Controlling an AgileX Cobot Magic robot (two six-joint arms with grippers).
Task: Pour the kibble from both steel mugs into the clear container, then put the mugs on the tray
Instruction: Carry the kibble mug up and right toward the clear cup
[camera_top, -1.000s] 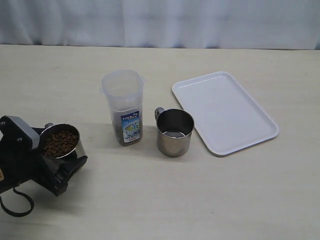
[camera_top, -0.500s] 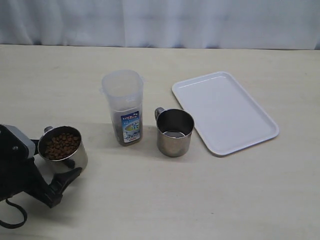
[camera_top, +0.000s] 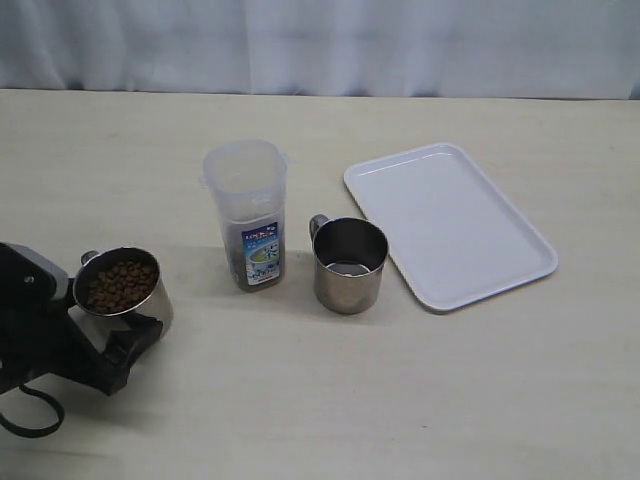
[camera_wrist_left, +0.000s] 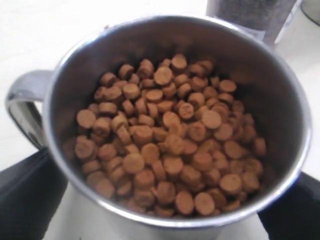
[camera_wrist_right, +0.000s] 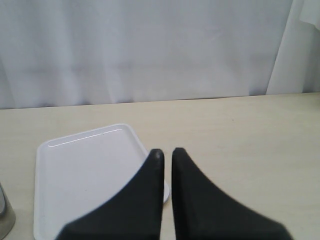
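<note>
A steel mug (camera_top: 120, 290) full of brown kibble (camera_wrist_left: 165, 140) sits at the near left, gripped around its body by my left gripper (camera_top: 118, 322), whose black fingers (camera_wrist_left: 25, 200) flank it; its handle (camera_wrist_left: 22, 102) points to one side. The clear container (camera_top: 247, 213) stands upright mid-table with some kibble at its bottom. Beside it on the right stands the second steel mug (camera_top: 350, 265), with no kibble showing inside. The white tray (camera_top: 450, 225) lies bare farther right. My right gripper (camera_wrist_right: 166, 153) hovers shut and empty on the near side of the tray.
A pale curtain runs along the table's far edge. The container (camera_wrist_left: 250, 12) stands close beyond the held mug in the left wrist view. A sliver of the second mug (camera_wrist_right: 4, 215) shows beside the tray in the right wrist view.
The left gripper and its mug of kibble shifted slightly left. Everything else stayed put.
</note>
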